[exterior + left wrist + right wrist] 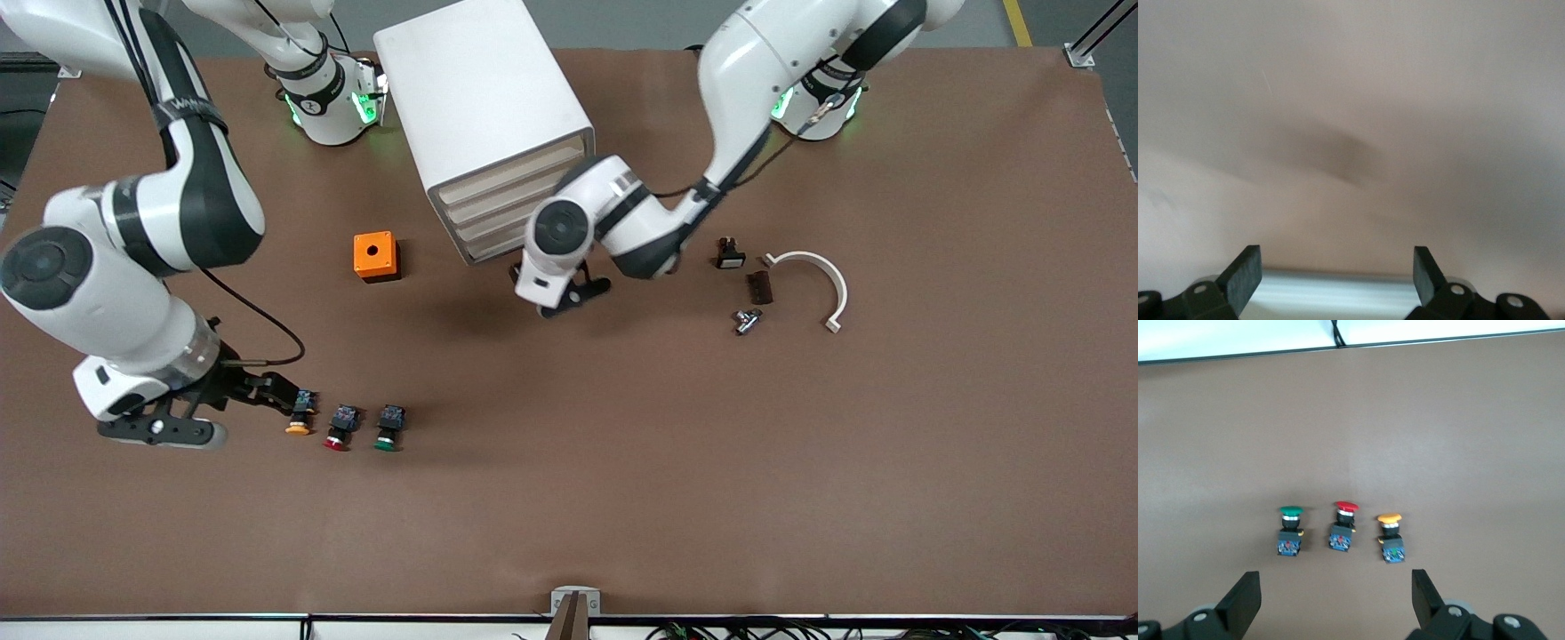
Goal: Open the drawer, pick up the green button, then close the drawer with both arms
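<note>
The white cabinet (pixel 484 98) stands near the arms' bases, its four cream-fronted drawers (pixel 507 200) all pushed in. My left gripper (pixel 523 269) is open, right in front of the lowest drawer's lip. In the left wrist view the open gripper (pixel 1336 270) faces a blurred pale surface. The green-capped button (pixel 388 428) lies on the table in a row with a red-capped one (pixel 339 429) and an orange-capped one (pixel 300 414). My right gripper (pixel 267 391) is open and empty high above the table. In the right wrist view the open gripper (pixel 1336 593) faces the row of three buttons.
An orange box (pixel 375 256) with a round hole sits beside the cabinet, toward the right arm's end. A white curved bracket (pixel 813 280), two small dark parts (pixel 731 256) and a metal fitting (pixel 747 320) lie toward the left arm's end.
</note>
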`<state>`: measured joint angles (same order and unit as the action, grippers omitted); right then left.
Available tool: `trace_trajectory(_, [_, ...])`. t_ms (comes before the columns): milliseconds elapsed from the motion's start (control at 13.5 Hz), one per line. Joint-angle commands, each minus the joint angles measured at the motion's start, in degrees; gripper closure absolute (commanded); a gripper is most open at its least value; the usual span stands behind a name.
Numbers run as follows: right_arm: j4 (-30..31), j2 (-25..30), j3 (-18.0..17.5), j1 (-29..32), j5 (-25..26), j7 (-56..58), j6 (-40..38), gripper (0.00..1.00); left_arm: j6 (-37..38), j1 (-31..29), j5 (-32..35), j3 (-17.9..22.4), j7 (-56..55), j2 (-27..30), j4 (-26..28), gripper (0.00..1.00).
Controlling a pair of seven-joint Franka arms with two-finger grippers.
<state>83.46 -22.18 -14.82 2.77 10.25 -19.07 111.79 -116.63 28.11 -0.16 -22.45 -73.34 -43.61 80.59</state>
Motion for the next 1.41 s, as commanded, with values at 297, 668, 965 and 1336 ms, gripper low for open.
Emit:
trace_trajectory(297, [1.79, 10.74, 0.84, -0.22, -2.51, -0.26, -10.96, 0.0, 9.91, -17.88, 5.79, -0.75, 2.84, 18.53, 1.33, 0.0])
trace_trajectory(668, [1.88, 17.33, 6.63, -2.14, -5.5, -0.26, -16.85, 0.0, 19.15, -27.75, 6.05, -0.4, 16.1, 27.42, 0.8, 0.0])
trace_trajectory(965, [4.86, 21.99, 10.16, -3.47, -5.94, -0.18, -17.57, 0.0, 22.14, -35.04, 6.05, -0.4, 26.82, 29.36, -0.7, 0.0])
trace_trajectory(1336, [7.33, 24.81, 13.04, -3.38, -8.49, 5.86, -17.22, 0.0, 27.92, -41.19, 5.09, -0.49, 39.13, 34.01, -0.44, 0.0])
